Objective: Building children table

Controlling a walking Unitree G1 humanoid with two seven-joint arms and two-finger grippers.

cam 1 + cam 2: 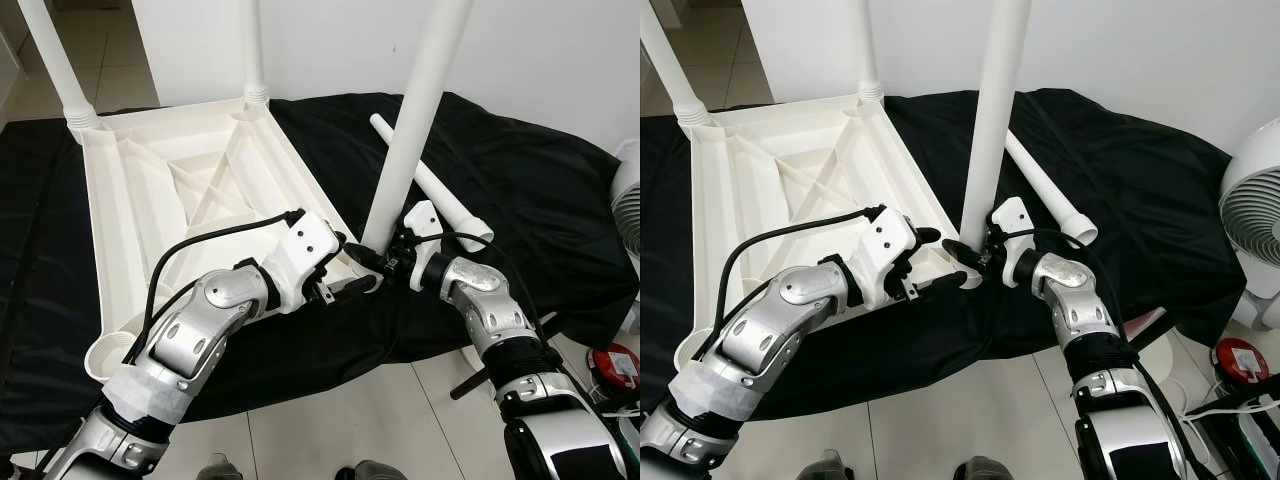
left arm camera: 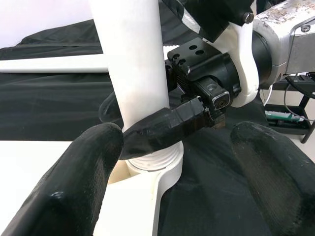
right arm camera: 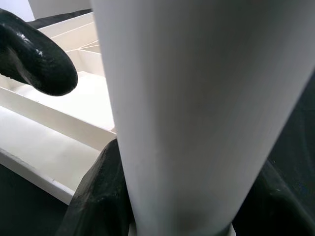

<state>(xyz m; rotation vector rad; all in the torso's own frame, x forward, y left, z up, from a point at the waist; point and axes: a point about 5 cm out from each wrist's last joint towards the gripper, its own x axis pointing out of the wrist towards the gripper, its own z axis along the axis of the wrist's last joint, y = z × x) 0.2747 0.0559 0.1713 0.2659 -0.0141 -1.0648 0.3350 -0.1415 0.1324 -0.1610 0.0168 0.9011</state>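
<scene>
White unlabelled table leg (image 1: pixel 415 120) clamped in right claw (image 1: pixel 372 262), left claw (image 1: pixel 345 268) spread apart beside its base.

Smooth white plastic table leg (image 1: pixel 415 110) and ribbed tabletop underside (image 1: pixel 180 190); matt black cloth (image 1: pixel 520 190); glossy floor tiles (image 1: pixel 340 420).

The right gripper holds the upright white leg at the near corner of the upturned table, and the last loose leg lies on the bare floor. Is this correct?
Nearly. The right gripper does hold the upright leg at the upturned table, but the left eye view shows the loose leg lying on the black cloth, not the floor.
</scene>
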